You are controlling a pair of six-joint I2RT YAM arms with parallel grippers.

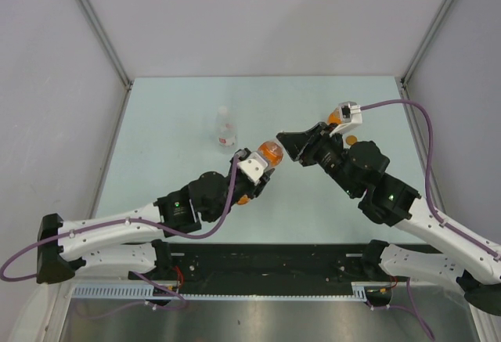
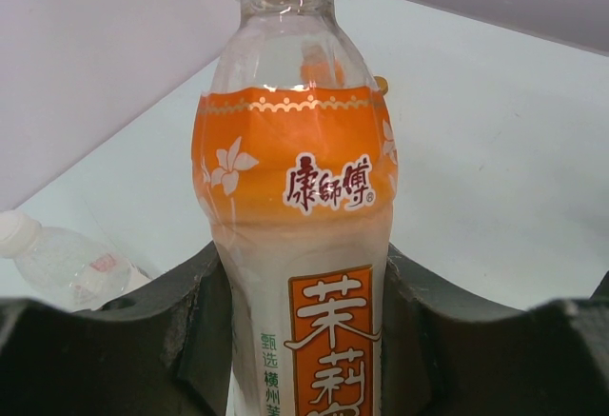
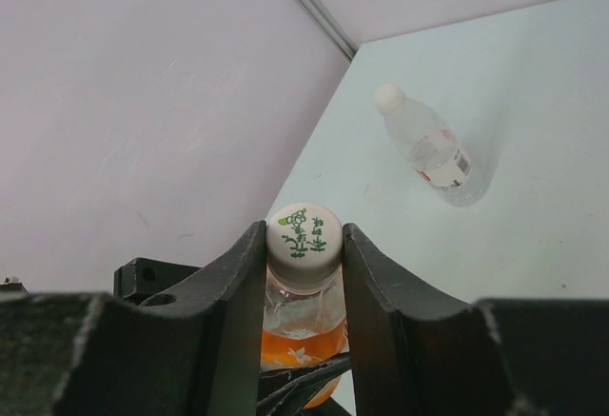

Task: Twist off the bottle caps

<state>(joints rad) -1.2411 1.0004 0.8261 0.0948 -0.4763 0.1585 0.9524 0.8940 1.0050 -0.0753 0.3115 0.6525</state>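
Here, left end effector (image 2: 304,340) gripping orange-drink bottle (image 2: 295,178), right end effector (image 3: 304,249) pinching its white cap (image 3: 304,230)

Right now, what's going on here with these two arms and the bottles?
The left arm's fingers clamp the tall orange-drink bottle by its body. The right arm's fingers are shut on either side of its white cap, which is still on the neck. A clear bottle, also capped, sits untouched on the table beyond them.

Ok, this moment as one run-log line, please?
left tool: shut on orange-drink bottle | right tool: shut on white cap | clear bottle: capped, untouched
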